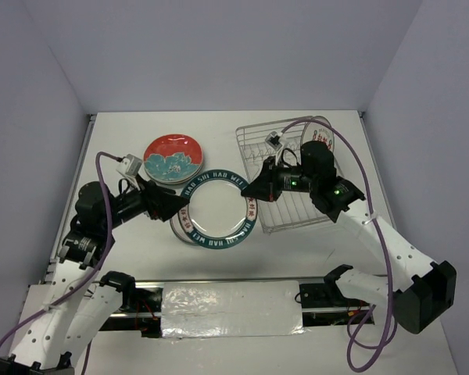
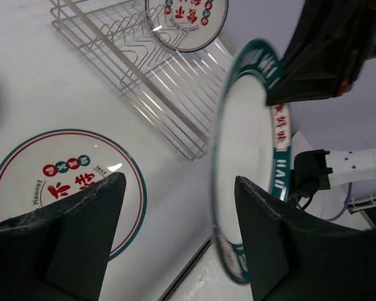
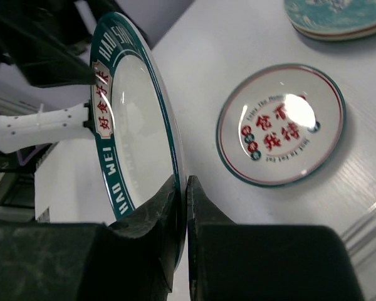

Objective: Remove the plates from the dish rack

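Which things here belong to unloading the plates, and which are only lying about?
Job: rack; plate standing in it; teal-rimmed plate in the right hand; white plate on the table; red plates.
Lying about: shiny sheet at the near edge; purple cables.

The white-and-black left arm folds at its elbow and reaches toward the right. Its black two-finger left gripper points the same way, with the fingers spread wide apart. The white-and-black right arm rises from its base, bends at the elbow and turns left. Its black right gripper has both fingers pinched tight on the rim of a teal-rimmed white plate, which it holds lifted.
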{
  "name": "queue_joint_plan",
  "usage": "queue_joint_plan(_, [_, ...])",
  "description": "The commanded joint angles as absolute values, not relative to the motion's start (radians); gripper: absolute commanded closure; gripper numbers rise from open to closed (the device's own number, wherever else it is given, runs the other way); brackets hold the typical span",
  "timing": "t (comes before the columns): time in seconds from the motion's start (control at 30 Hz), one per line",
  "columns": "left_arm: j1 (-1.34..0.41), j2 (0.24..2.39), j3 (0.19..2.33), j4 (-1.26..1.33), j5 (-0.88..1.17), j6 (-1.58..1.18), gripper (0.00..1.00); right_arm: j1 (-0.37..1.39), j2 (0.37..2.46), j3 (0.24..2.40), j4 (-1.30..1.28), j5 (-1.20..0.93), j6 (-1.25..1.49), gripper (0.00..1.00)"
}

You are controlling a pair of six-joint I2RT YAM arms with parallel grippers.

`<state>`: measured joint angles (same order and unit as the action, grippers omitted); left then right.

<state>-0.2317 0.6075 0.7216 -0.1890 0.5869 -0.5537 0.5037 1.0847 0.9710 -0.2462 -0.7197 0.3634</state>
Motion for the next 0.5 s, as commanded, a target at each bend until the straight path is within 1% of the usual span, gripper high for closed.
queue_joint_plan(0.0, [-0.235,0.629,0.697,-0.176,0.578,-0.552,0.19,0.528,1.034,0.989,-0.006,-0.799,0.460,1.00])
queue_joint_plan(0.1, [-0.235,0.653,0.673,-0.118,0.652,-0.587,0.24,0.552,1.054,0.986,-0.003,-0.773,0.477,1.00])
queue_joint_plan(0.13, [-0.235,0.655,0.666,-0.079,0.664,-0.598,0.29,0.561,1.060,0.983,-0.003,-0.767,0.480,1.00])
queue_joint_plan(0.17, [-0.235,0.657,0.652,-0.062,0.689,-0.616,0.42,0.568,1.072,0.980,0.029,-0.753,0.483,1.00])
queue_joint_plan(0.2, [-0.235,0.663,0.650,-0.048,0.692,-0.621,0.53,0.574,1.077,0.977,0.032,-0.736,0.485,0.99])
queue_joint_plan(0.23, [-0.235,0.667,0.650,-0.048,0.693,-0.626,0.65,0.575,1.080,0.974,0.032,-0.736,0.483,0.94])
queue_joint_plan(0.27, [-0.235,0.672,0.655,-0.060,0.683,-0.623,0.94,0.574,1.080,0.968,0.019,-0.700,0.480,0.84])
queue_joint_plan(0.3, [-0.235,0.678,0.661,-0.072,0.670,-0.620,1.00,0.574,1.075,0.965,0.008,-0.669,0.457,0.71])
queue_joint_plan(0.33, [-0.235,0.683,0.664,-0.086,0.654,-0.618,1.00,0.575,1.066,0.965,-0.062,-0.623,0.443,0.43])
queue_joint_plan(0.37, [-0.235,0.683,0.676,-0.139,0.575,-0.614,1.00,0.572,1.039,0.965,-0.104,-0.485,0.430,0.34])
queue_joint_plan(0.4, [-0.235,0.684,0.684,-0.178,0.518,-0.611,1.00,0.572,1.020,0.968,-0.147,-0.395,0.410,0.28])
queue_joint_plan(0.43, [-0.235,0.687,0.693,-0.217,0.453,-0.612,1.00,0.572,1.002,0.969,-0.238,-0.296,0.405,0.18])
queue_joint_plan(0.47, [-0.235,0.692,0.695,-0.292,0.390,-0.623,1.00,0.569,0.964,0.969,-0.282,-0.190,0.408,0.15])
